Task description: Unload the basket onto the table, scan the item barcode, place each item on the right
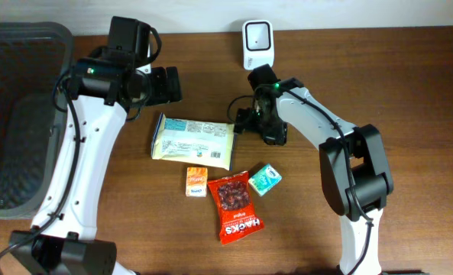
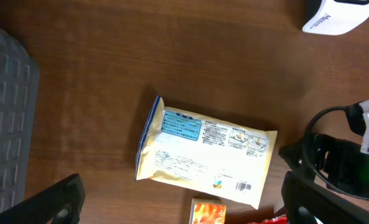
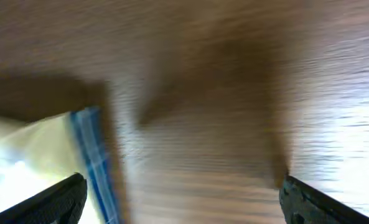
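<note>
A pale yellow pouch (image 1: 193, 140) with a blue end lies flat at mid-table, printed side up. Its barcode (image 2: 243, 186) shows near the lower right corner in the left wrist view. The white scanner (image 1: 257, 42) stands at the table's back edge. My left gripper (image 1: 169, 84) hovers open above and left of the pouch (image 2: 203, 155), holding nothing. My right gripper (image 1: 245, 122) is open and low at the pouch's right end. In the blurred right wrist view the pouch's blue edge (image 3: 91, 155) lies just inside the left finger (image 3: 63, 199), with bare wood between the jaws.
A small orange box (image 1: 196, 181), a red snack packet (image 1: 236, 206) and a small teal box (image 1: 265, 179) lie in front of the pouch. A grey basket (image 1: 20, 114) fills the table's left side. The right arm (image 2: 340, 168) shows beside the pouch.
</note>
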Controlling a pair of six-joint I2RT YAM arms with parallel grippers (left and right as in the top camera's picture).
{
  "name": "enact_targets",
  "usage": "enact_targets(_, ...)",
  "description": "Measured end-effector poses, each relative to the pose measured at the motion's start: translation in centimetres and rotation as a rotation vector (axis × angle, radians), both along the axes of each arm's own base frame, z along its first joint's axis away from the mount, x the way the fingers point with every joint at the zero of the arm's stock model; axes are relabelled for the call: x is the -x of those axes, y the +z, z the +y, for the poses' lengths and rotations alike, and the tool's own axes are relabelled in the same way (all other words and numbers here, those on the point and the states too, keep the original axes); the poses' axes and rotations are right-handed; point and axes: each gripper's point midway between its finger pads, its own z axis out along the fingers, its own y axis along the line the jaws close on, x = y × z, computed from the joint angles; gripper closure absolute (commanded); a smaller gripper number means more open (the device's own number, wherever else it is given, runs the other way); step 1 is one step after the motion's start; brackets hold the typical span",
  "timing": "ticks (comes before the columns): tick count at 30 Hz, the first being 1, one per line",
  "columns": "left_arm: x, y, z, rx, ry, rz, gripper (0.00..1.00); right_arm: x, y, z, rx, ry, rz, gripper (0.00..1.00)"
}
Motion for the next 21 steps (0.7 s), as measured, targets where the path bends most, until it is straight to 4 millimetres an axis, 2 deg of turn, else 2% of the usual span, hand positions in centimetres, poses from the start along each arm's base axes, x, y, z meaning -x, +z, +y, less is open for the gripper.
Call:
enact_targets(3,0.0,0.0,0.0,0.0,0.0,0.0,0.01,0.6,1.0,0.9,-0.078,0.021,0.035,0.01)
enact_targets(5,0.0,0.0,0.0,0.0,0.0,0.0,0.01,0.5,2.2,0.8,-0.1,0.026,0.023,0.01)
enact_targets(6,0.0,0.0,0.0,0.0,0.001,0.0,0.01,0.2,4.0,0.5,-0.114,0.033,-0.018,0.01)
enact_targets(7,0.0,0.0,0.0,0.0,0.0,0.0,0.01,-0.3,8.5,0.2,-0.128,0.041,-0.128,0.01)
enact_targets(9,0.0,0.0,0.0,0.0,0.0,-0.001,0.01,-1.3,12.4,-0.1,-0.13,0.042,-0.26,0.01)
enact_targets(10,0.0,0.0,0.0,0.0,0.0,-0.001,0.01,-1.9,15.7,-0.5,-0.131,0.037,-0.36,0.01)
enact_targets(11,0.0,0.0,0.0,0.0,0.0,-0.001,0.01,-2.1,17.4,-0.7,-0.13,0.032,-0.41,0.01)
enact_targets(12,0.0,0.0,0.0,0.0,0.0,-0.001,0.01,-2.2,18.3,-0.9,-0.126,0.027,-0.437,0.01)
enact_targets(13,0.0,0.0,0.0,0.0,0.0,-0.001,0.01,-2.4,18.1,-1.0,-0.117,0.025,-0.435,0.01)
enact_targets(15,0.0,0.0,0.0,0.0,0.0,-0.001,0.01,-3.1,15.8,-0.5,-0.102,0.03,-0.416,0.01)
enact_targets(16,0.0,0.0,0.0,-0.001,0.0,0.001,0.01,-3.3,14.0,0.0,-0.095,0.038,-0.39,0.02)
enact_targets(17,0.1,0.0,0.0,-0.001,0.0,0.002,0.01,-3.1,10.3,1.2,-0.083,0.067,-0.328,0.03)
enact_targets(19,0.1,-0.1,0.1,-0.003,0.001,0.005,0.01,-3.3,7.8,3.8,-0.15,0.135,-0.312,0.06)
enact_targets(20,0.1,-0.1,0.3,-0.014,0.007,0.004,0.01,-2.8,6.3,5.5,-0.197,0.179,-0.284,0.06)
enact_targets(21,0.0,0.0,0.5,-0.027,0.015,0.0,0.01,-2.4,5.7,6.3,-0.216,0.202,-0.267,0.06)
